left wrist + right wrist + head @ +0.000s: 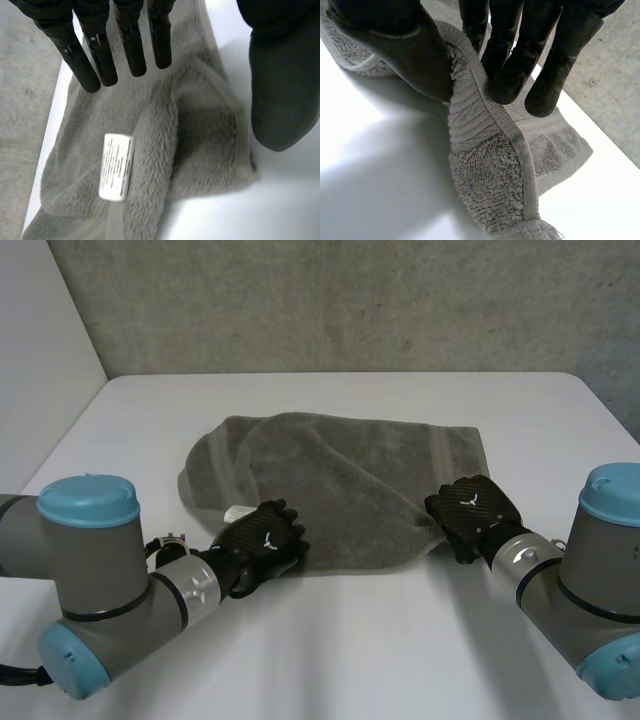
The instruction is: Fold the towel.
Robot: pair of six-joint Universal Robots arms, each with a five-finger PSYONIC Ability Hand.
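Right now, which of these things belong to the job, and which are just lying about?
Part of the job:
towel
left hand, open over the towel's near edge
right hand, pinching the towel's edge

Just there:
table
wall behind

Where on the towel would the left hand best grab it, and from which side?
Probably its near left corner, approached from the near edge of the table, thumb under, fingers on top. The towel bunches into a raised fold beside the white label there, right under the open left hand; the right hand pinches the near right edge.
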